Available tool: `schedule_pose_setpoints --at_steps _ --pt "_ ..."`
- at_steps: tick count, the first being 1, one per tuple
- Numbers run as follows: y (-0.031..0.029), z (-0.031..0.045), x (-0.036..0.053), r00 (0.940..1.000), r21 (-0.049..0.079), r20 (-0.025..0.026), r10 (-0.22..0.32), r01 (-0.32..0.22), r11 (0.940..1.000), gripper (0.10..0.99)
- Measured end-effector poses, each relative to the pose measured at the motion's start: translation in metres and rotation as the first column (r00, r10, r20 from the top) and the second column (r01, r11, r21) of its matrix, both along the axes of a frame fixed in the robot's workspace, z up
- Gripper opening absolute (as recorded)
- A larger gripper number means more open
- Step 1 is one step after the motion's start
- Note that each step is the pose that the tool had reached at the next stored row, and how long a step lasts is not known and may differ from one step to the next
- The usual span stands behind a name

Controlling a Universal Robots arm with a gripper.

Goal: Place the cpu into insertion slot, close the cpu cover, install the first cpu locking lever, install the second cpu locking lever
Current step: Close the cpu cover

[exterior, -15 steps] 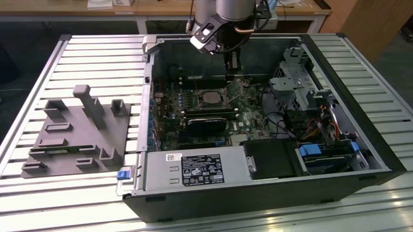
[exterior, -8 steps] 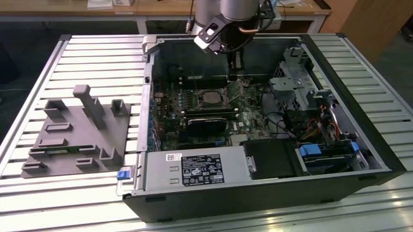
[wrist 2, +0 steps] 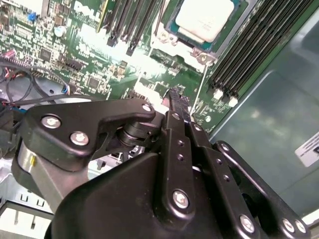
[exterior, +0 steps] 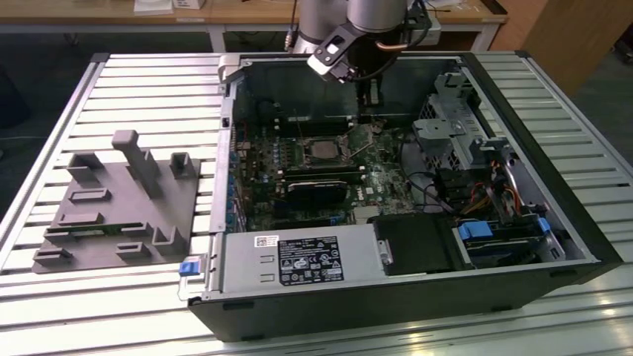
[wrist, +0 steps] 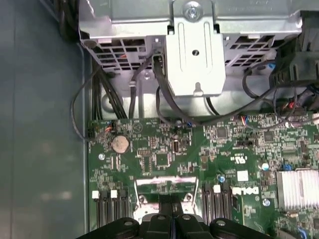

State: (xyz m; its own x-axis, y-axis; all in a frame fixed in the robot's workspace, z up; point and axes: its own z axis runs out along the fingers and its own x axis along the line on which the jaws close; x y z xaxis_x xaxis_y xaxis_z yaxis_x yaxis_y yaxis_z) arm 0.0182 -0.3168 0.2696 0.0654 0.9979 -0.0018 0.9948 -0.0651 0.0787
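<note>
My gripper [wrist 2: 175,97], pressed together and empty, near the cpu [wrist 2: 207,17]
Exterior view: I hang close beside the cpu. Second wrist view: the cpu cover [wrist 2: 188,47] stands open beside the cpu. First wrist view: near the cpu, I judge a slip could gouge the motherboard [wrist: 159,159].

cpu [wrist 2: 205,19] – dull silver metal top; pincer [wrist 2: 176,97] – matt blk metal; circuit board [wrist: 164,149] glossy.

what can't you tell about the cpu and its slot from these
Exterior view: cpu too small to tell whether it is clamped down.
Second wrist view: cpu cut off by the picture edge.
First wrist view: fingers and the picture edge hide most of the insertion slot.
</note>
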Motion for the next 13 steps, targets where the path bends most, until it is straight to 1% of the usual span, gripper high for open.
schedule_pose_setpoints --at_steps 13 --pt "0.0 0.0 0.0188 1.0 0.0 0.0001 0.0 0.0 1.0 0.106"
